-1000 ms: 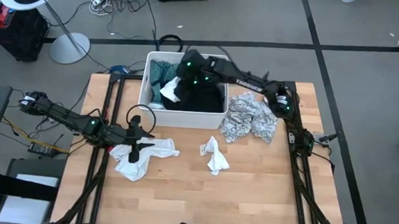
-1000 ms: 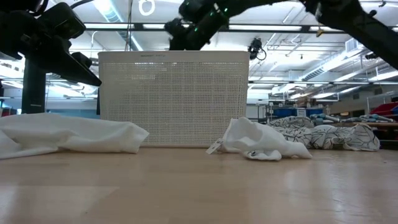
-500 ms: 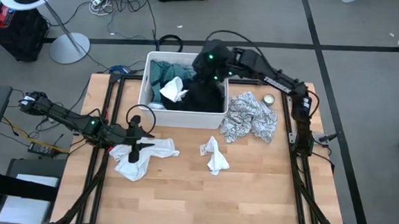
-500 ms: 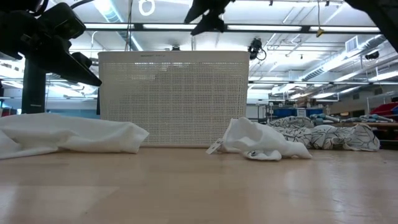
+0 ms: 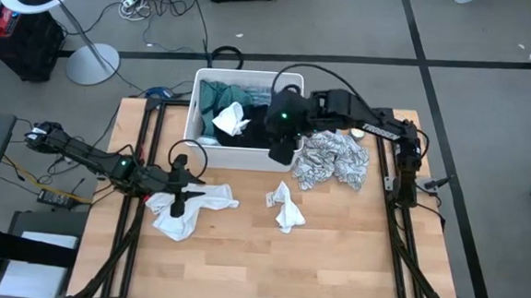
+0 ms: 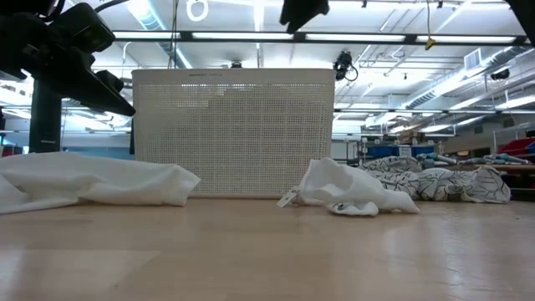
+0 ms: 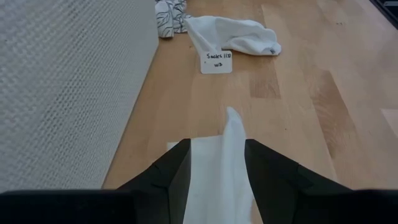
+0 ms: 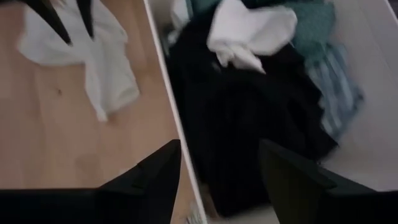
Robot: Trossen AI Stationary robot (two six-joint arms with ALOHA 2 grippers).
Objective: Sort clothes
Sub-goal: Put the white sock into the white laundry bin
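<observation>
Clothes [image 5: 248, 125]: crumpled; black, teal, white heaped in tub [image 5: 197, 108], rear tabletop edge.
Left gripper [image 7: 216, 163]: spread, straddling white garment [image 5: 188, 206].
Right gripper [image 8: 217, 171]: spread, empty.

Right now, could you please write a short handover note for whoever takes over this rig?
Left gripper: open, over the white garment at the table's left front.
Right gripper: open and empty, above the tub's front rim.
Out on the table: that white garment, a small white piece, a patterned garment.
Left in the tub: black, teal, white clothes.
</observation>
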